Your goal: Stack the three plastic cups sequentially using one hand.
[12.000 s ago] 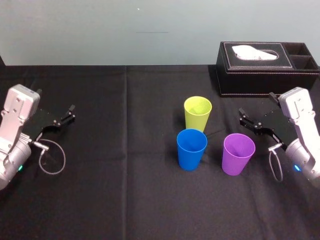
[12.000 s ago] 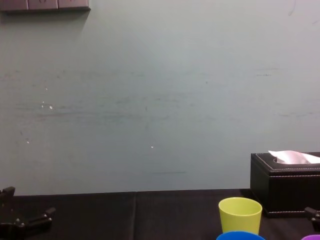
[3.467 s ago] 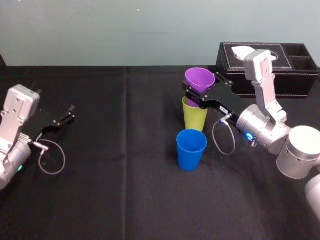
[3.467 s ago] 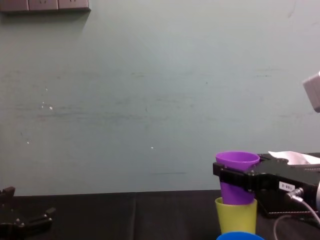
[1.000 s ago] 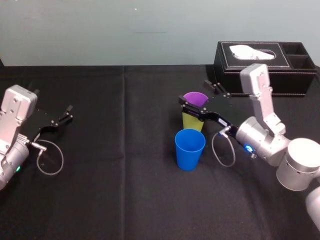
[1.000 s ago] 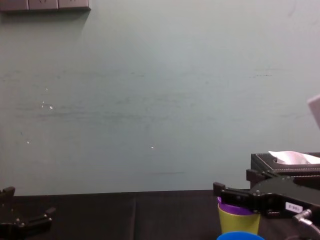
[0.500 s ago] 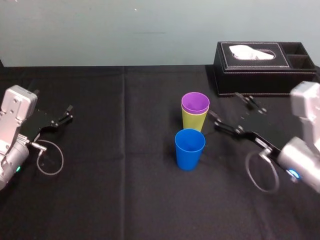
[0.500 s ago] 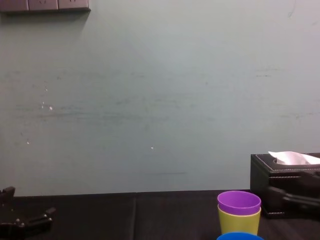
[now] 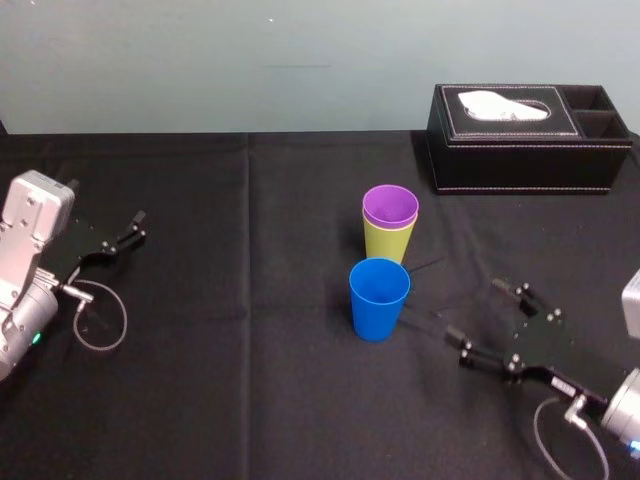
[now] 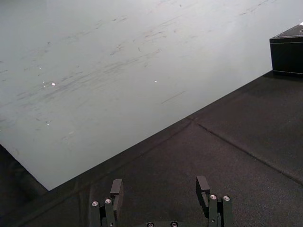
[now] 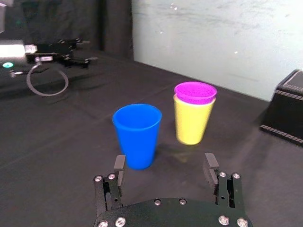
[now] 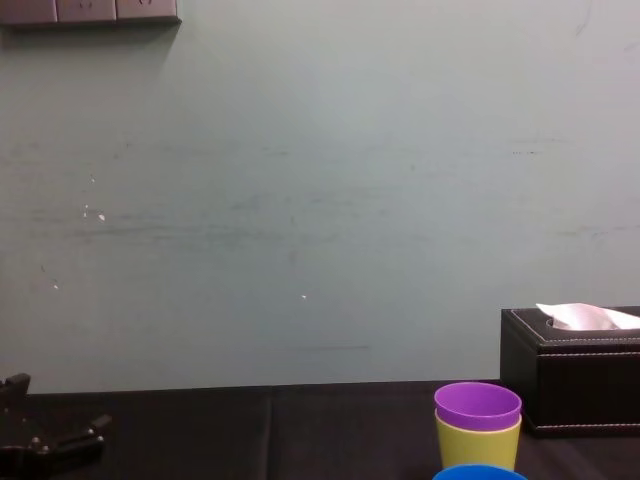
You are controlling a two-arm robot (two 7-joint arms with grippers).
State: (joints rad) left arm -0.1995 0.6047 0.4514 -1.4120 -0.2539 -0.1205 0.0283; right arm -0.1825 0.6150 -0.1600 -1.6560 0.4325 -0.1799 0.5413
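Fingers (image 11: 119, 165) of the right gripper (image 11: 164, 163) are spread wide and hold nothing. The blue cup (image 11: 137, 136) stands upright just in front of them. Past it, the purple cup (image 11: 195, 91) sits inside the yellow-green cup (image 11: 191, 120). The left gripper (image 10: 160, 187) rests far off, open

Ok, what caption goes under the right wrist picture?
Open right gripper faces the blue cup, purple cup nested in yellow-green cup beyond.

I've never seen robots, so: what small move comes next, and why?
Probably the open right tool should close in around the blue cup: it stands alone, while the purple cup already sits in the yellow-green cup. Left tool sits parked at left.
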